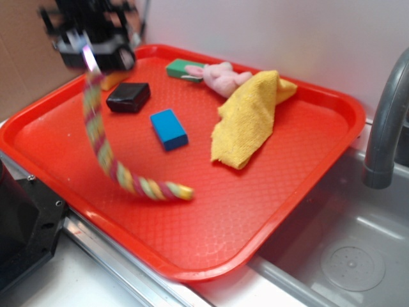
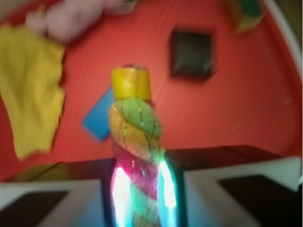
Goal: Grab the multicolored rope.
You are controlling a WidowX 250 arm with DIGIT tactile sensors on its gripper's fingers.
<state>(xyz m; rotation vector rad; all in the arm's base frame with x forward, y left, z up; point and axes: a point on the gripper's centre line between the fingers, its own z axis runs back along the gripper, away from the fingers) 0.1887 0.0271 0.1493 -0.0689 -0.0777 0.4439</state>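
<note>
Multicolored rope (image 1: 102, 144) is seen dangling in the exterior view, pinched at its top end by the gripper (image 1: 87, 56), with the lower end curling onto the red tray (image 1: 300, 173). No readable labels can be made out anywhere, pics are kinda blurry. From the wrist view, the rope (image 2: 136, 142) is clamped between both fingers (image 2: 118, 187), over the blue block (image 2: 98, 120).

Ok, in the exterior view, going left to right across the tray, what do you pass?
Claw holding the multicolored rope → black block → blue block → pink plush toy → yellow cloth. The green block behind and the orange item under the claw overlap others, so I left them out.
</note>
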